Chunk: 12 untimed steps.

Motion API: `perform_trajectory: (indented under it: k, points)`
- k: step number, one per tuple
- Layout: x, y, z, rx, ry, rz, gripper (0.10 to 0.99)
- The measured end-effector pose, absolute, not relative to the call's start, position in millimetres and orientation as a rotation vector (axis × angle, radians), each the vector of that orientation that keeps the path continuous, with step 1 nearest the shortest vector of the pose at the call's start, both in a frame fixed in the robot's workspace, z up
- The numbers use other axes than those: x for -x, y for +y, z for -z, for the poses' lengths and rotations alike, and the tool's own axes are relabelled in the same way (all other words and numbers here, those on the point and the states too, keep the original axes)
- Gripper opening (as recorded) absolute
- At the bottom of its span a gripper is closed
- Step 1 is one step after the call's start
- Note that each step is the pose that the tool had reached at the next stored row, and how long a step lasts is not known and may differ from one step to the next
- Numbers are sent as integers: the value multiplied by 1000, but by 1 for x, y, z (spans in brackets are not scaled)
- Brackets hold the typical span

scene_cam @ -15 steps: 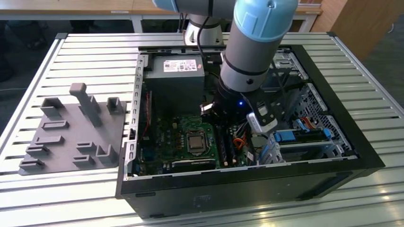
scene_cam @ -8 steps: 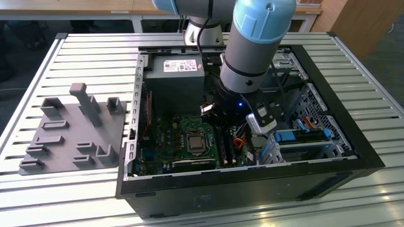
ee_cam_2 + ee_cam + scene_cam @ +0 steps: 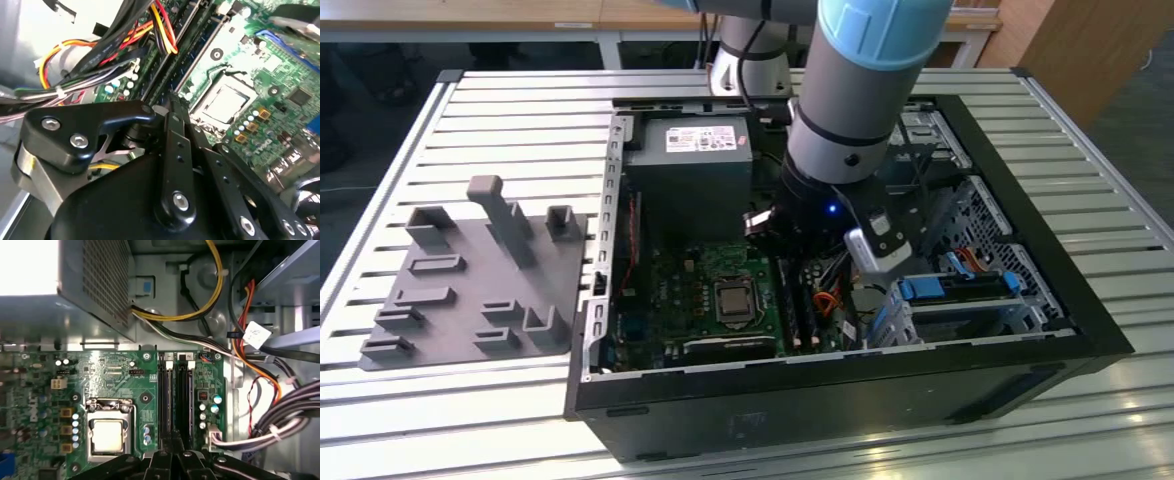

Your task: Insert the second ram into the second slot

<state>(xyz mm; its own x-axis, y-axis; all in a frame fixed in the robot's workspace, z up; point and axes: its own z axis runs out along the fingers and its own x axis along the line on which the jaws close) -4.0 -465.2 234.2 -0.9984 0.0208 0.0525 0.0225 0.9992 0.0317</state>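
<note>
Gripper (image 3: 172, 436): clenched, yours, poised directly over memory slots (image 3: 165, 400); their long axis runs 12-to-6 in exterior view.

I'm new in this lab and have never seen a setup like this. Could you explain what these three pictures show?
A robot arm reaches down into an open computer case lying on a slatted metal table. The exterior view looks on from outside; beside the case, on that view's left, sits a grey holder tray. Both wrist views ride on the arm and look past the black gripper at the green motherboard, its processor socket and the two dark memory slots close below the gripper.
</note>
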Motion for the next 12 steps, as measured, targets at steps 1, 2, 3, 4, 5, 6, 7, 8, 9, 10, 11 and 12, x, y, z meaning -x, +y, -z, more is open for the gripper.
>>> perform_trajectory:
  k: [1,2,3,4,5,6,7,8,9,10,11,12]
  points:
    - [4,-465,-237,33,-3089,49,106]
    - [4,-465,-240,33,-3089,50,106]
    - [4,-465,-243,33,-3089,50,106]
    - [4,-465,-246,33,-3089,50,106]
    - [4,-464,-249,33,-3089,50,106]
    - [4,-464,-251,33,-3089,50,106]
    - [4,-464,-254,34,-3089,50,106]
    - [4,-464,-254,34,-3089,50,106]
    - [4,-464,-254,33,-3089,50,106]
    - [4,-464,-254,33,-3089,51,106]
    - [4,-464,-254,33,-3089,52,106]
    - [4,-464,-254,34,-3089,52,106]
